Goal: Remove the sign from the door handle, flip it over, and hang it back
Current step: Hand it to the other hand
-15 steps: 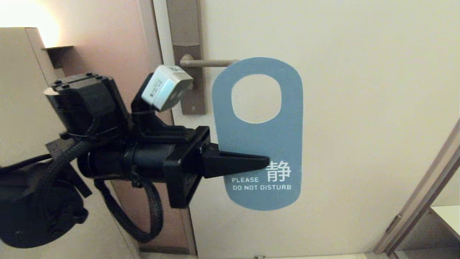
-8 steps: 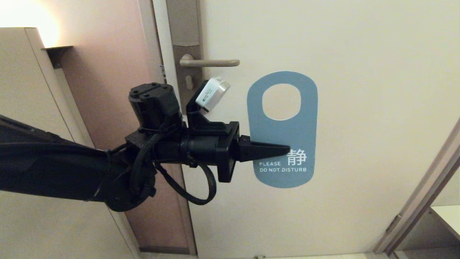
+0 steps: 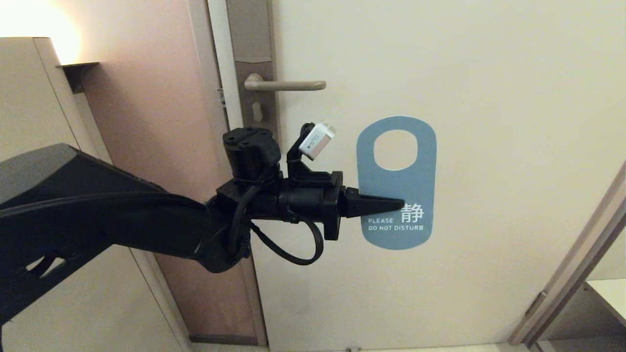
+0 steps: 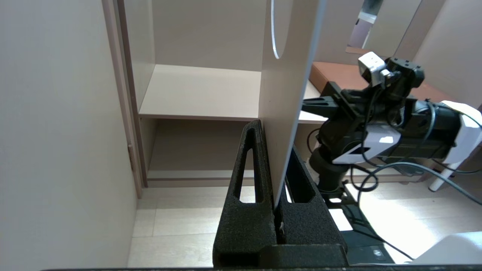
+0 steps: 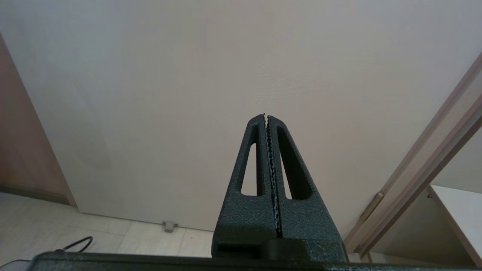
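Gripping one sign (image 3: 397, 195) — left gripper (image 3: 398, 204), one door handle (image 3: 286, 85)

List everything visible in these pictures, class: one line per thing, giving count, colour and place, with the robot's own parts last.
Oblong round-ended blue card sign: one, blue face reading PLEASE DO NOT DISTURB, held clear of the handle, below and right of it, before the door.
Straight beige metal door handle: one, beige, level, on its plate, nothing hanging on it.
Tall grey-brown handle plate: one, at the door's left edge.
Door: one, cream, filling the head view.
Open shelf unit: one, pale beige, seen in the left wrist view.
Left gripper: one, black, shut on the sign's lower part.
Right gripper: one, black, shut, empty, parked facing the door.
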`<state>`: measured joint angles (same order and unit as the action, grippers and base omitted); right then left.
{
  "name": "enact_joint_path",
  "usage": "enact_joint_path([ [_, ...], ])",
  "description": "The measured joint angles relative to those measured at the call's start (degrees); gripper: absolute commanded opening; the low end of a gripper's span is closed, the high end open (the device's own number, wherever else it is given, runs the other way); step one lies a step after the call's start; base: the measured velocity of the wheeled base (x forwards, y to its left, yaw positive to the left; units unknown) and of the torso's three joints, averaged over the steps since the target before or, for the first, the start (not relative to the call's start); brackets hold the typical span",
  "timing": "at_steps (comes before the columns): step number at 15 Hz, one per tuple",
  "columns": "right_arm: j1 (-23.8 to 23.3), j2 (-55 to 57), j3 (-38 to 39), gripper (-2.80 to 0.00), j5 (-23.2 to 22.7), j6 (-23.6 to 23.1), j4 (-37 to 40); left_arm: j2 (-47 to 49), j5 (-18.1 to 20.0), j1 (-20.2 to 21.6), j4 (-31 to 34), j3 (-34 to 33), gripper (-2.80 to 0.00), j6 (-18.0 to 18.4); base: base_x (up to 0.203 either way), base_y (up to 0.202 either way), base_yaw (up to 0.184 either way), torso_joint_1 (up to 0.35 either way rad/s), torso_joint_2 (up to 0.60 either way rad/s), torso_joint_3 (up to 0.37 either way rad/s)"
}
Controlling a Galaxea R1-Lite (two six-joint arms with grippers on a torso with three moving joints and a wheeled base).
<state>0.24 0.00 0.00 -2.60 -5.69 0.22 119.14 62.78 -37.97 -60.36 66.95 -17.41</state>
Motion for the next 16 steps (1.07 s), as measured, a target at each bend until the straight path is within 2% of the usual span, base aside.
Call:
enact_joint_path([
  [12, 0.0, 0.0, -1.04, -2.8, 0.15, -0.26, 0.35, 3.57, -0.02, 0.13, -2.27, -0.03, -2.8, -0.04, 0.0, 0.0, 0.0, 0.0, 0.0, 0.0],
  [16, 0.0, 0.0, -4.99, -2.8, 0.02, -0.12, 4.65, 3.71, 0.0, 0.11, -2.27, -0.06, -2.8, -0.06, 0.0, 0.0, 0.0, 0.0, 0.0, 0.0],
])
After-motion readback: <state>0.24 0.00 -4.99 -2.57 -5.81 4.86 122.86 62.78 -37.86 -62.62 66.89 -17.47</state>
